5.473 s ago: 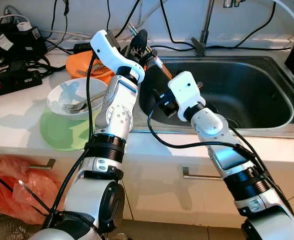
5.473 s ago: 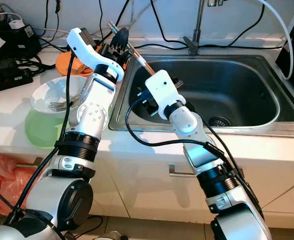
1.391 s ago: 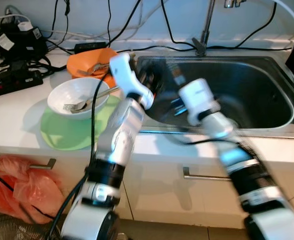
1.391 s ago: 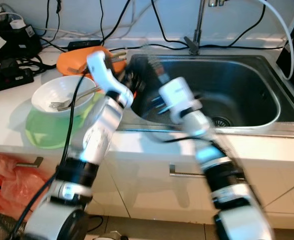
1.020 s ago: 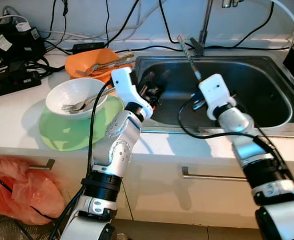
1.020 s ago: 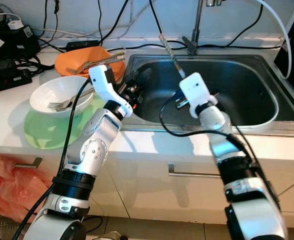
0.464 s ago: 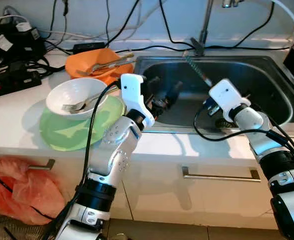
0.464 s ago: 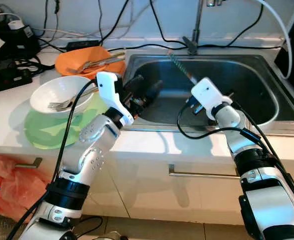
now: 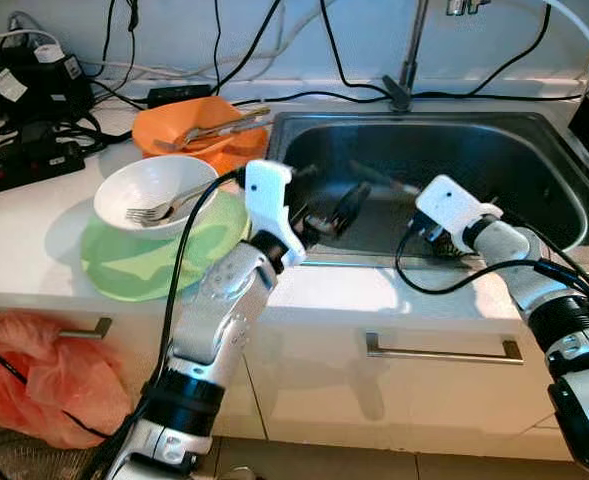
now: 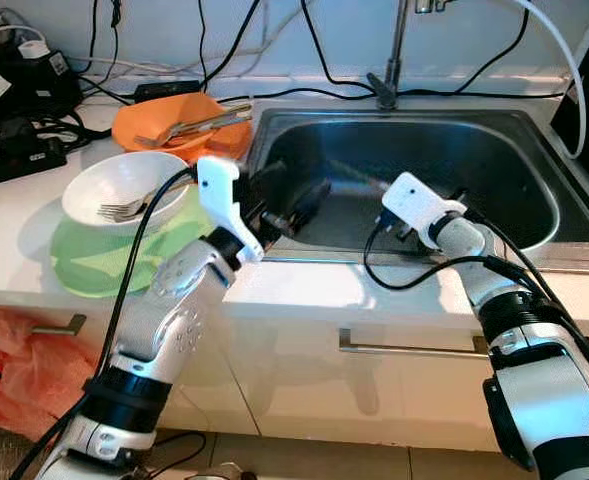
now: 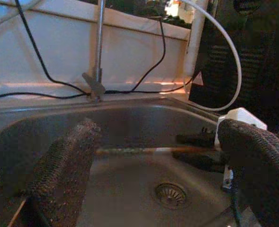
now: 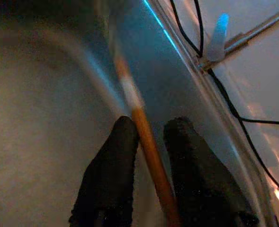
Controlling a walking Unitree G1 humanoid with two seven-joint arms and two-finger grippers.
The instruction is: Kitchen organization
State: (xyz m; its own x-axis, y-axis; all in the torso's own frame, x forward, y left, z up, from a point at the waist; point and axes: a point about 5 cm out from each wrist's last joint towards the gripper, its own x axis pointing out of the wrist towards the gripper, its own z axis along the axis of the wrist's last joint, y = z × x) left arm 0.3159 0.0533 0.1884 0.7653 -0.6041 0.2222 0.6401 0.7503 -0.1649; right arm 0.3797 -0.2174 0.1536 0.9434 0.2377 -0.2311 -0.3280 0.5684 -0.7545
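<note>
**Letting go of a thin utensil low over the sink**

Letting go of a long, thin utensil with the right tool, fingers parted around the orange stretch of the shaft, down inside the steel sink near its front wall. Lying roughly level across the basin in the left wrist view, the shaft reaching from the right arm's side toward the left.

Hovering with the left tool spread wide and holding nothing, at the sink's front-left corner, pointed across the basin.

Judging by its look: light, stiff and slender, probably smooth and apt to twist or slide between two pads (a grip near one end leaving a long free length to swing). Taking hold closer to the middle likely giving steadier control; not fragile, by the look of it, though clattering against steel when let go.

Blurring in the right wrist view, so the far end of the shaft and what sort of head it carries remaining unclear. Also hard to judge whether the free end is touching the sink floor or riding above it.

Sitting untouched on the table to the left: a white bowl with a fork on a green plate, and an orange dish with more utensils.
</note>
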